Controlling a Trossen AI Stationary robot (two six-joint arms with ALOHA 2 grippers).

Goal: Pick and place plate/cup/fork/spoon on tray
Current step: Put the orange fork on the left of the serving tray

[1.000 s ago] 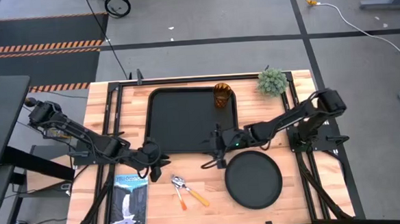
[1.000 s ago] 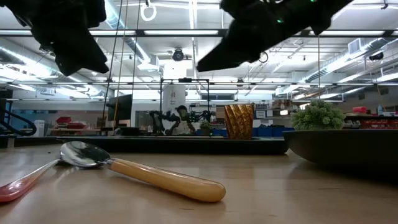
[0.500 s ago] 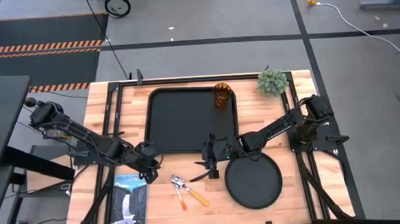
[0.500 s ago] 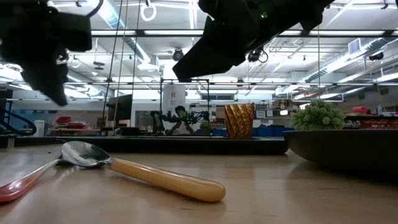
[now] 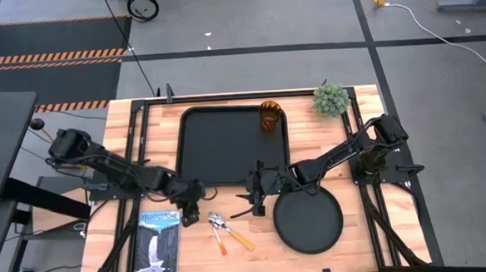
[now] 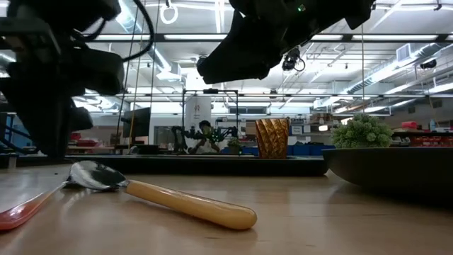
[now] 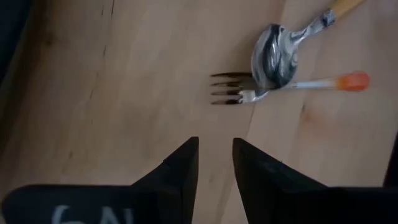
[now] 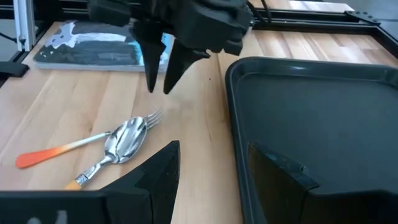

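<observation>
Silver-tined fork w/ red-orange plastic handle (image 7: 292, 86) lies on wooden table (image 5: 361, 238), yellow-handled metal spoon (image 7: 283, 46) crossing it; left gripper (image 7: 215, 160) near tines, jaws slightly apart; right gripper (image 8: 208, 163) open nearby; risk: grabbing both utensils.

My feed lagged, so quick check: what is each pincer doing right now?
Left pincer: open, empty, hanging just short of the fork and spoon.
Right pincer: open, empty, beside the tray.

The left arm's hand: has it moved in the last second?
Yes. In the high view the left hand has shifted toward the silver fork with the red-orange handle and toward the blue booklet, which lies where it was.
</observation>
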